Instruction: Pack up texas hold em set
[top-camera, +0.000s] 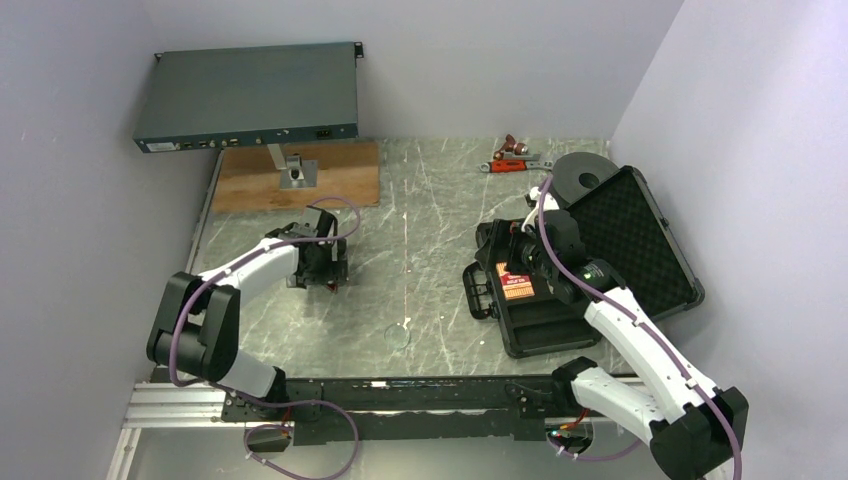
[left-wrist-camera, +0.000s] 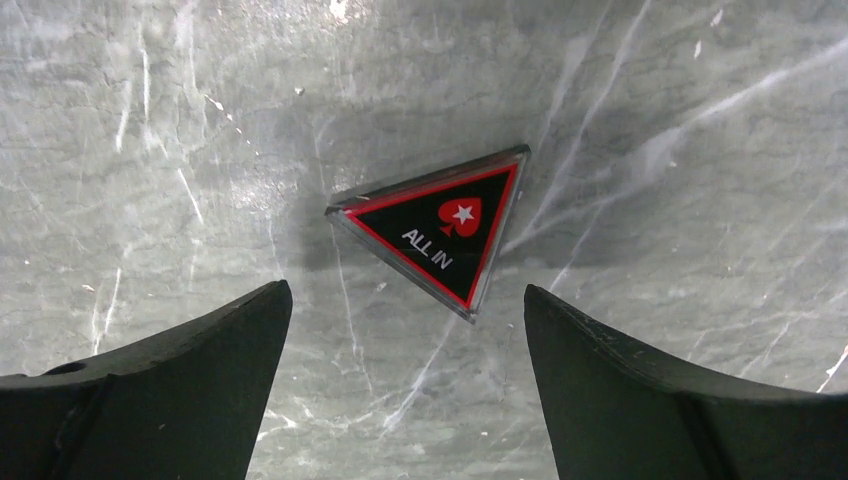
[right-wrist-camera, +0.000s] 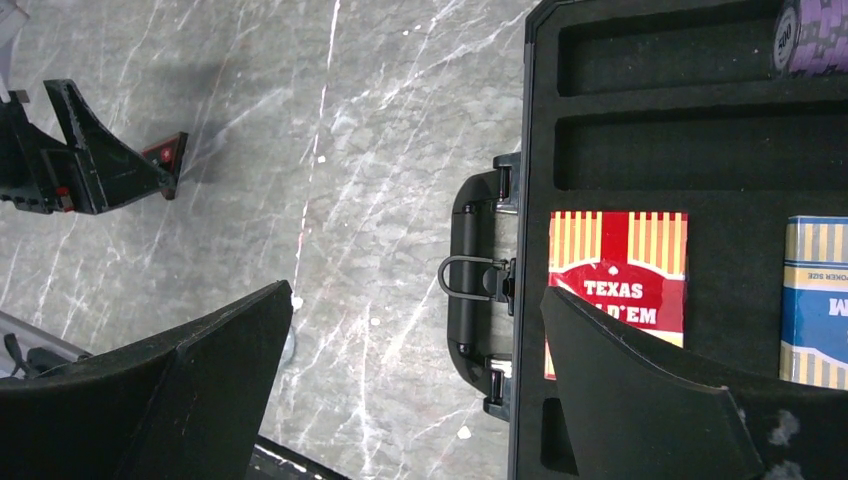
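Observation:
The red triangle (left-wrist-camera: 440, 235), a black "ALL IN" marker with a red border, lies flat on the marble table. My left gripper (left-wrist-camera: 406, 290) hangs open just above it, the triangle's lower corner between its fingers and touching neither. The black case (top-camera: 625, 235) lies open at the right. A red card box (right-wrist-camera: 617, 270), a blue-white card box (right-wrist-camera: 815, 300) and a purple chip stack (right-wrist-camera: 815, 35) sit in its foam base. My right gripper (right-wrist-camera: 415, 290) is open and empty above the case's handle edge. The clear disc (top-camera: 398, 335) lies on the table between the arms.
A grey-blue rack unit (top-camera: 250, 95) stands on a post over a wooden board (top-camera: 300, 175) at the back left. A red-handled tool (top-camera: 515, 155) and a big black ring spool (top-camera: 585, 180) lie behind the case. Walls close in on three sides.

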